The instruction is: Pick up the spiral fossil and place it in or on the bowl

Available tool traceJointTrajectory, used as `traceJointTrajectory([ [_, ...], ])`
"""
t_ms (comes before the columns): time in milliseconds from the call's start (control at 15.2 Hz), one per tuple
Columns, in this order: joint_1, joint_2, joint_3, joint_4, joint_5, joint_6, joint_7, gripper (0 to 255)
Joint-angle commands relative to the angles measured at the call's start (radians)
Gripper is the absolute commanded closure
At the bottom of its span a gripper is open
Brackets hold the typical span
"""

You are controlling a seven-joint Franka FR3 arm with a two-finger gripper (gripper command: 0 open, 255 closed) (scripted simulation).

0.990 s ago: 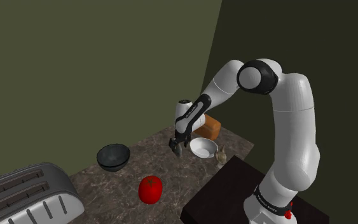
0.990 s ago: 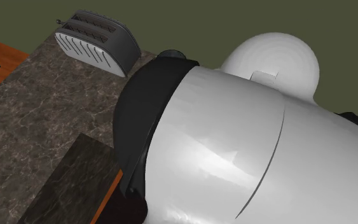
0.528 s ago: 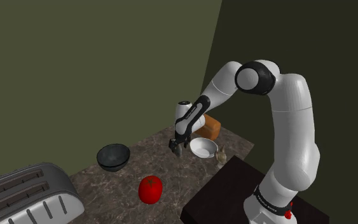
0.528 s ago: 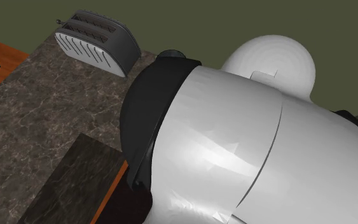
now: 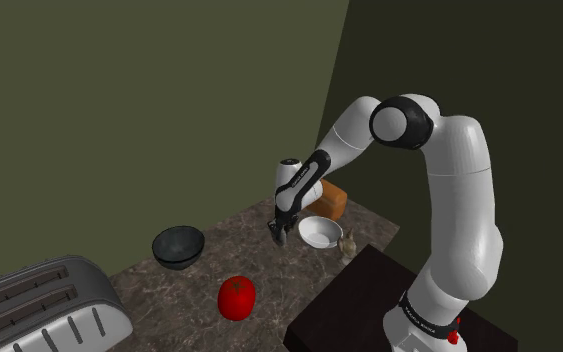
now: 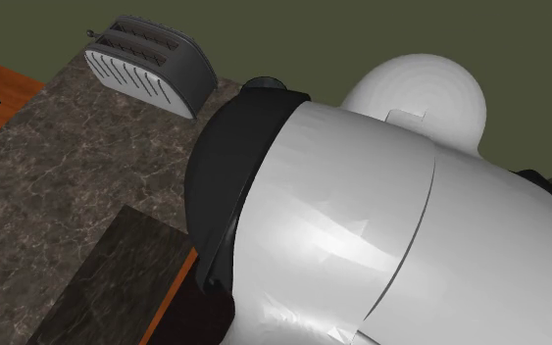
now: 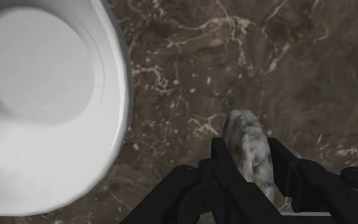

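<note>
A grey-green mottled spiral fossil [image 7: 250,153] stands on edge on the dark marble counter [image 7: 285,57], clasped between my two black fingers. My gripper [image 7: 251,160] is shut on it, low over the counter. Right beside the gripper sits a white bowl [image 7: 44,102], with nothing in it. In the shoulder view the gripper [image 5: 281,234] points down at the counter just to the left of the white bowl [image 5: 320,233]; the fossil is too small to make out there.
A dark bowl [image 5: 178,246], a red tomato [image 5: 236,297] and a grey toaster [image 5: 39,310] lie toward the shoulder view's left. A brown box [image 5: 332,200] stands behind the white bowl, a small figurine [image 5: 348,245] beside it. The arm's white shell [image 6: 362,225] blocks most of the second exterior view.
The fingers have come together onto the fossil. The arm has barely moved.
</note>
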Motion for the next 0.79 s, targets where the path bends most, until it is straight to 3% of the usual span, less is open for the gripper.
traceJointTrajectory([
  [0,0.000,0.001,0.000,0.000,0.000,0.000,0.000,255],
  [726,-0.001,-0.117,0.002,-0.026,0.002,-0.093,-0.004,255],
])
